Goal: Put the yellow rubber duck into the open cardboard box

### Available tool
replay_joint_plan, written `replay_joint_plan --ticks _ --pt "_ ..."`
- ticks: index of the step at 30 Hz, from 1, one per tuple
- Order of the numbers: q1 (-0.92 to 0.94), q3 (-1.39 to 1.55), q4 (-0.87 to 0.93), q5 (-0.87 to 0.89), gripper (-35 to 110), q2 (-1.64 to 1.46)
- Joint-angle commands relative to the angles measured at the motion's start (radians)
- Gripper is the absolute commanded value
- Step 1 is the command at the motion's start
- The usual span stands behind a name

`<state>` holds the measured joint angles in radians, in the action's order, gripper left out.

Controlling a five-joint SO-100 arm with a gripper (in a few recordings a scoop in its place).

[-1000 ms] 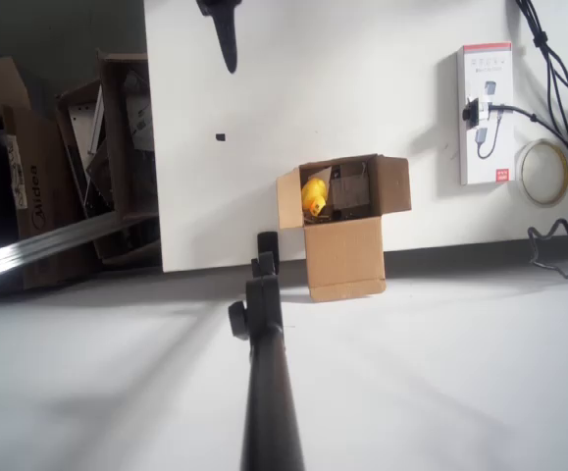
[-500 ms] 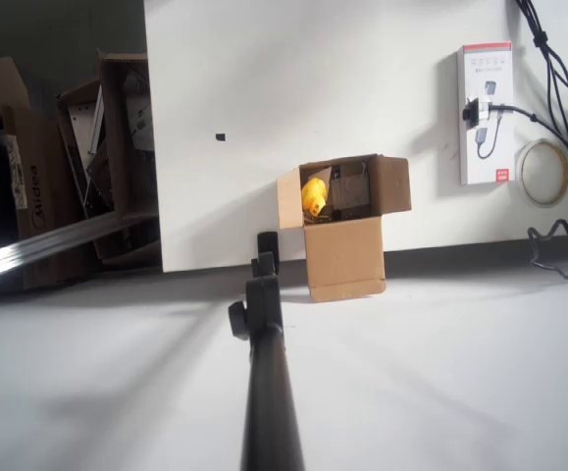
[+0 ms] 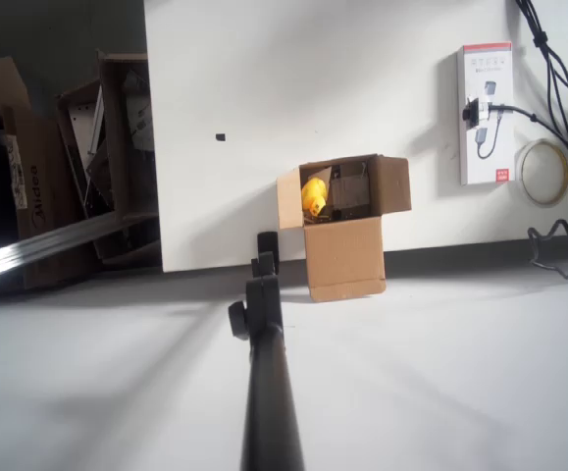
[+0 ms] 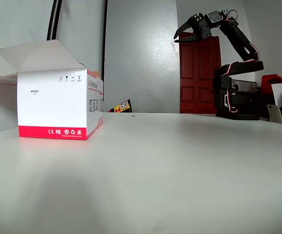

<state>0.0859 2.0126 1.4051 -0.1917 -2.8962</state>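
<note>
Looking down on the white table (image 3: 382,88) in the overhead view, we find the open cardboard box (image 3: 344,245) at its near edge, flaps folded outward, with the yellow rubber duck (image 3: 314,195) already inside, against the left wall of the box. We judge the placement done. The box we take to be light, stiff corrugated board that slides or tips under a small push. The duck we judge light, soft and smooth-skinned, so it gives under pressure and may squirt from a hard pinch; the rounded body, taken across its width, offers the best hold, rather than the head or beak.

In the fixed view the black arm (image 4: 235,63) stands folded high at the far end of the table, its gripper (image 4: 182,35) raised, carrying nothing, the jaws seemingly a little parted; we cannot tell their state for certain.

Of writing, the white-and-red retail package (image 4: 58,105) bears small marks along its red band, where we read "CE" and "FC"; other print on it is too small to read. A dark carton (image 3: 28,186) left of the table shows "Midea".
</note>
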Motion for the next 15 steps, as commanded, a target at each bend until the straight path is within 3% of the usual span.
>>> replay_joint_plan --ticks 1,15 --pt "0.043 0.072 -0.063 -0.021 1 -0.041" --pt "0.017 0.543 -0.362 -0.037 2 -0.16"
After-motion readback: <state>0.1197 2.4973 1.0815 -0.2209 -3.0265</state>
